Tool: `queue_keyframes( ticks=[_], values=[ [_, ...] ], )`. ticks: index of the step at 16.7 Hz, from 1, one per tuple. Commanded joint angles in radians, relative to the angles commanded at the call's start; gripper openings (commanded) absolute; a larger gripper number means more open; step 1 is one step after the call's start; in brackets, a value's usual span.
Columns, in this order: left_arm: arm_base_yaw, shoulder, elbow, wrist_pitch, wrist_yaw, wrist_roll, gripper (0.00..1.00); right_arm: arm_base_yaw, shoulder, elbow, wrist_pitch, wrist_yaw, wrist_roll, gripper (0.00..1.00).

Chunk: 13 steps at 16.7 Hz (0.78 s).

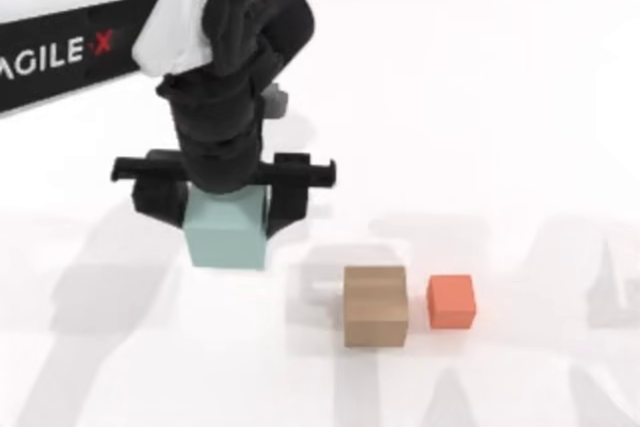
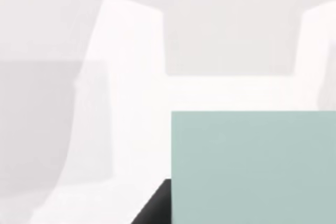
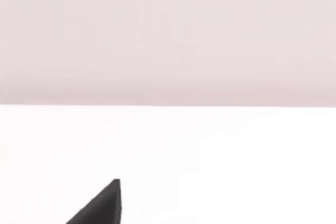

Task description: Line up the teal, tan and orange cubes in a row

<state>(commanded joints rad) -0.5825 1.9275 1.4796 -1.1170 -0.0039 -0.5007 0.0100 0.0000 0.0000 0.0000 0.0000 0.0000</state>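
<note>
The pale teal cube (image 1: 228, 239) sits left of centre in the top view, and my left gripper (image 1: 228, 212) comes down on it from above. The gripper is shut on it, one black finger on each side. In the left wrist view the teal cube (image 2: 252, 166) fills the near corner, with one dark finger (image 2: 157, 208) against its side. The tan cube (image 1: 376, 305) rests on the table to the right and slightly nearer the front. The small orange cube (image 1: 451, 301) is just right of it, a narrow gap between them. My right arm is outside the top view.
The white table (image 1: 520, 127) stretches around the cubes, crossed by soft grey shadows. The right wrist view shows only bare table, a pale back wall and one dark fingertip (image 3: 113, 203) with nothing beside it.
</note>
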Motion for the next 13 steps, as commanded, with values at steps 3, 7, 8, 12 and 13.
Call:
queue_keyframes(
  ticks=[3,7,8,12,13],
  values=[
    [-0.039,-0.079,-0.081,0.004,0.001,-0.103,0.00,0.000,0.000,0.000,0.000,0.000,0.000,1.00],
    [-0.046,-0.095,-0.096,0.006,0.001,-0.119,0.00,0.000,0.000,0.000,0.000,0.000,0.000,1.00],
    [-0.041,-0.090,-0.092,0.005,0.000,-0.115,0.00,0.000,0.000,0.000,0.000,0.000,0.000,1.00],
    [-0.042,-0.071,-0.144,0.076,-0.001,-0.116,0.00,0.000,0.000,0.000,0.000,0.000,0.000,1.00],
    [-0.042,-0.060,-0.168,0.114,-0.001,-0.117,0.00,0.000,0.000,0.000,0.000,0.000,0.000,1.00]
  ],
)
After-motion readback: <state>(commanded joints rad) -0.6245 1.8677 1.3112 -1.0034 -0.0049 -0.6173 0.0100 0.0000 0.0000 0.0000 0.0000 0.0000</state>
